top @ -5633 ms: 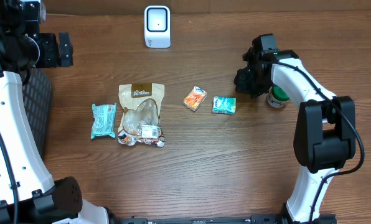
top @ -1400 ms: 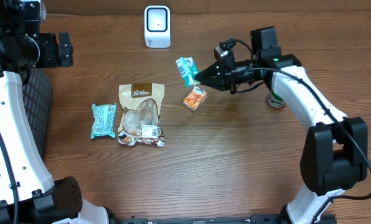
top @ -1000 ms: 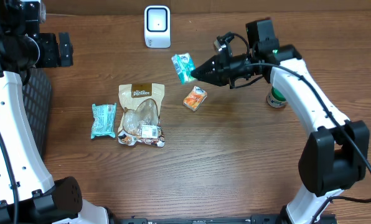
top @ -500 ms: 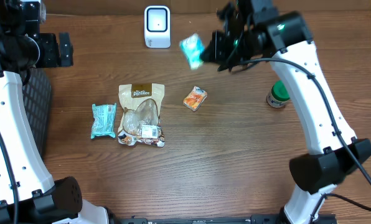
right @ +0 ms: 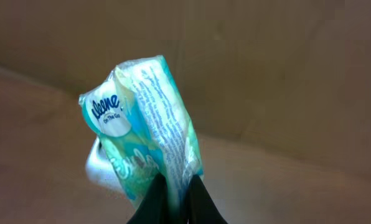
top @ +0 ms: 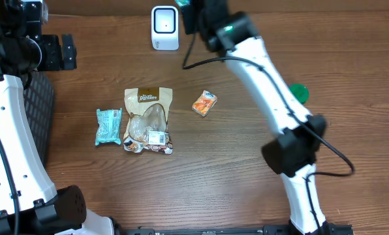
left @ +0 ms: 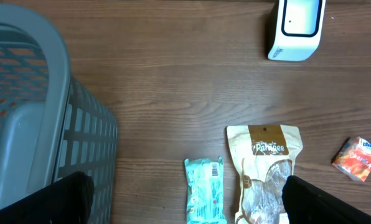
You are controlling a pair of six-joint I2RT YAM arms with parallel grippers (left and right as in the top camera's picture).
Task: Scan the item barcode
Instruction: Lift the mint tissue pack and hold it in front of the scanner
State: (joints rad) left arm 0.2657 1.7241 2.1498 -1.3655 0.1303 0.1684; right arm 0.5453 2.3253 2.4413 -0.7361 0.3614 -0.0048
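Teal tissue pack pinched in right hand, left hand spread wide, one scanner, three packets lying flat

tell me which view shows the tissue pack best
Right wrist: the tissue pack is left of centre, label readable, pinched at its lower edge by the right gripper. Overhead, the picture's top edge cuts off most of it. The left wrist view misses it.
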